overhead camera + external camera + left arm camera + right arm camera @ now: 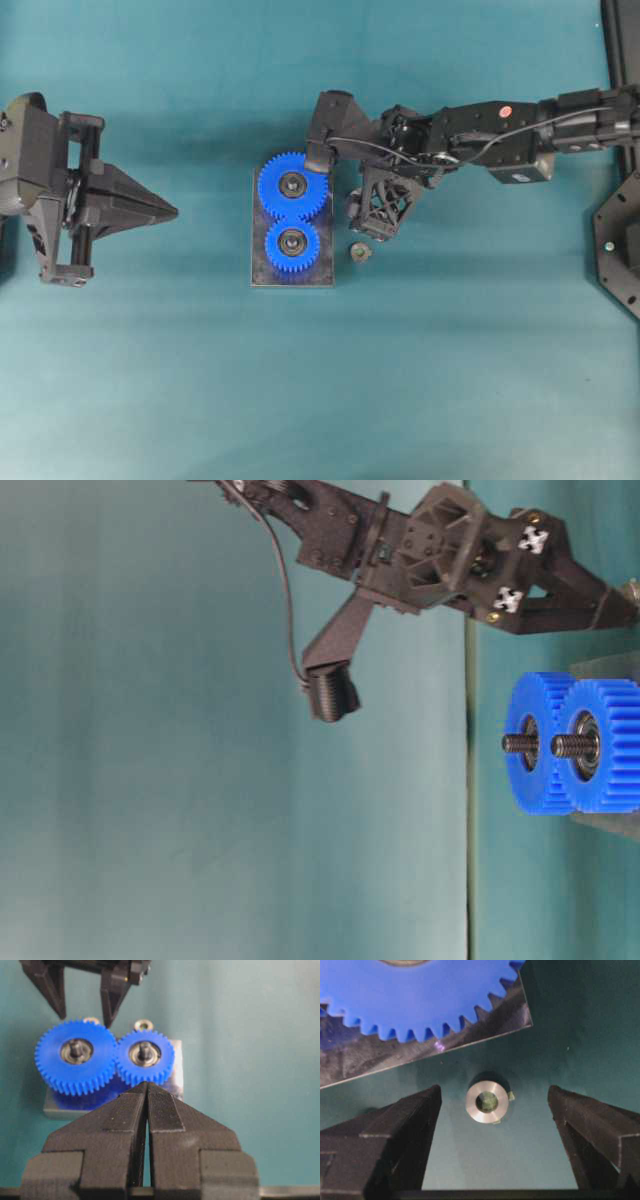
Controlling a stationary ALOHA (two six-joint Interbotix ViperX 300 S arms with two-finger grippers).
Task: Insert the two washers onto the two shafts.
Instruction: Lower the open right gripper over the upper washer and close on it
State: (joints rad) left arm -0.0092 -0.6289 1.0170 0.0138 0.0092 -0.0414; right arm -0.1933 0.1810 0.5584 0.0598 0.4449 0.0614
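Note:
Two blue gears [293, 185] [291, 243] sit on a grey plate [262, 275], each with a threaded shaft [76, 1049] [144, 1050] standing up through its hub. A steel washer [487, 1102] lies flat on the table beside the plate, near the larger gear. My right gripper [494, 1091] stands open over it, one finger on each side, not touching; from the left wrist this washer [91, 1020] peeks out behind the larger gear. A second washer [359, 251] lies right of the smaller gear. My left gripper [175, 211] is shut and empty, far left of the plate.
The right arm [480, 130] reaches in from the right edge, its wrist above the plate's far right corner. Black frame parts [620, 240] stand at the right edge. Bare teal table [200, 380] surrounds the plate.

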